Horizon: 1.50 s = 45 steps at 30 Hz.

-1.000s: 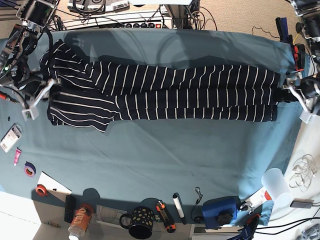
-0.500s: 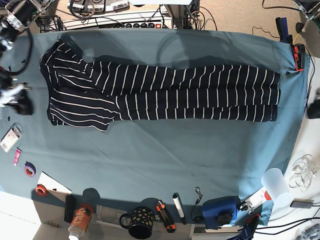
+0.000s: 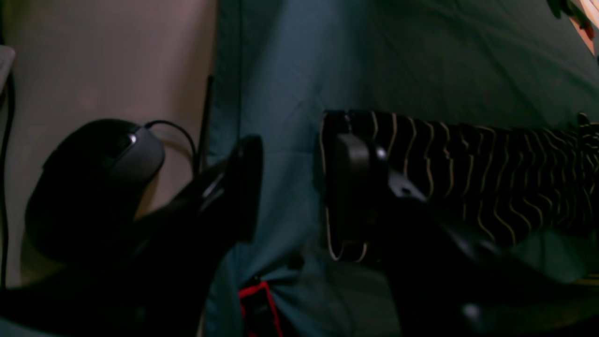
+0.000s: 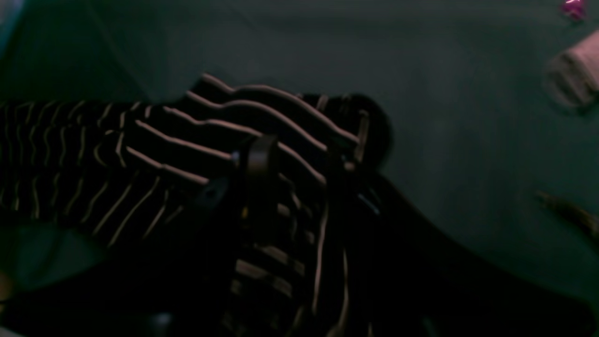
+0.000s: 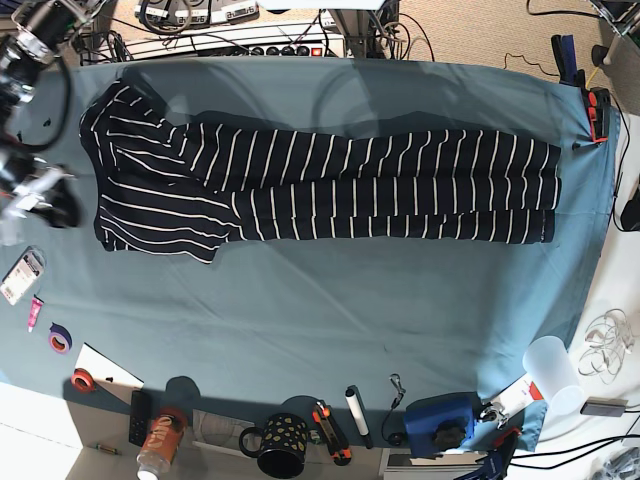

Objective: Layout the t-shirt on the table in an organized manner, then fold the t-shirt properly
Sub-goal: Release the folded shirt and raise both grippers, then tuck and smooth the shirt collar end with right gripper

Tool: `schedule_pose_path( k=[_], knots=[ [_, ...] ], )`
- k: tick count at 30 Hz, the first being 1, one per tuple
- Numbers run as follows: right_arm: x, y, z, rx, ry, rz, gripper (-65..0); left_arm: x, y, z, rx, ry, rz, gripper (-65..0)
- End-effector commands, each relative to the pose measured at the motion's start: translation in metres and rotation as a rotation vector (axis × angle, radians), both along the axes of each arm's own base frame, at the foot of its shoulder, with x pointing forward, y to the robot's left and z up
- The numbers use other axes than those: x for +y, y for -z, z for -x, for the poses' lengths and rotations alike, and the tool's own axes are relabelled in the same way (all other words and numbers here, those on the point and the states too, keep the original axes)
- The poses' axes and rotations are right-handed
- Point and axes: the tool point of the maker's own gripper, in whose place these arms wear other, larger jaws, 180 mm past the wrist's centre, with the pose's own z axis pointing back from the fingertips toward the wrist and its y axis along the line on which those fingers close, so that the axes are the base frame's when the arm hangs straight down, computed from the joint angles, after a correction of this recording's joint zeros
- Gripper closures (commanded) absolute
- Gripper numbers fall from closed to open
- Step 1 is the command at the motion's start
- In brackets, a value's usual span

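Across the table | t-shirt lies folded into a long band | left gripper jaws apart, empty; right gripper jaws parted over the cloth (dim) | soft, limp, light: pinch end corners.

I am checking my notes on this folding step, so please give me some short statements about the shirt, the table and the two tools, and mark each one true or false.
1. The t-shirt lies as a long narrow band across the table. True.
2. The left tool is shut on the shirt's end. False: its jaws stand apart, and only teal cloth shows between them.
3. A dark mug with dots stands at the near table edge. True.
4. The shirt is plain white. False: it is dark with thin white stripes.
5. In the base view, the right arm is on the picture's left side. True.
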Motion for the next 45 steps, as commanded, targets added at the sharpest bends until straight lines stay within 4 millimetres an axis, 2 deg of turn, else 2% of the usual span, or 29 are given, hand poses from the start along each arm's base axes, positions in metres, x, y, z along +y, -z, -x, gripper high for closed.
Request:
schedule_pose_path(
  k=[1, 7, 12, 16, 19, 24, 28, 31, 33, 36, 38, 42, 43, 45],
  knots=[
    [0.005, -0.015, -0.012, -0.063, -0.027, 0.026, -17.8, 0.006, -0.021, -0.008, -0.061, 0.003, -0.023, -26.3],
    [0.047, 0.012, -0.035, -0.012, -0.123, 0.093, -17.8, 0.005, -0.021, -0.008, -0.062, 0.003, -0.020, -26.2],
    [0.059, 0.038, -0.037, 0.065, -0.083, 0.133, -17.8, -0.001, -0.023, -0.010, -0.088, 0.013, 0.014, -26.2],
    [0.064, 0.064, -0.021, 0.203, -0.081, 0.151, -17.8, -0.003, -0.025, -0.010, -0.097, 0.016, 0.025, -26.2],
    [0.058, 0.078, -0.006, 0.277, -0.062, 0.173, -17.8, -0.003, -0.025, -0.010, -0.097, 0.016, 0.025, -26.2],
    [0.051, 0.110, 0.034, 0.398, -0.048, 0.199, -17.8, -0.003, -0.025, -0.010, -0.097, 0.016, 0.025, -26.2],
    [0.055, 0.123, 0.054, 0.444, -0.062, 0.172, -17.8, -0.003, -0.025, -0.010, -0.098, 0.016, 0.026, -26.2],
    [0.064, 0.119, 0.054, 0.438, -0.082, 0.128, -17.8, -0.003, -0.025, -0.010, -0.097, 0.016, 0.025, -26.2],
    [0.070, 0.109, 0.047, 0.395, -0.094, 0.103, -17.8, -0.003, -0.025, -0.010, -0.097, 0.016, 0.025, -26.2],
    [0.070, 0.084, 0.036, 0.297, -0.105, 0.137, -17.8, -0.003, -0.025, -0.010, -0.097, 0.016, 0.025, -26.2],
    [0.068, 0.060, 0.026, 0.198, -0.108, 0.167, -17.8, -0.003, -0.025, -0.010, -0.098, 0.016, 0.025, -26.2],
    [0.052, 0.012, 0.000, -0.023, -0.038, 0.207, -17.8, -0.003, -0.025, -0.011, -0.099, 0.016, 0.025, -26.2],
    [0.046, 0.009, -0.005, -0.039, -0.016, 0.221, -17.8, -0.003, -0.026, -0.011, -0.104, 0.013, 0.026, -26.2],
    [0.038, 0.015, -0.015, -0.025, 0.007, 0.201, -17.8, -0.003, -0.026, -0.011, -0.107, 0.013, 0.026, -26.2]
  ],
)
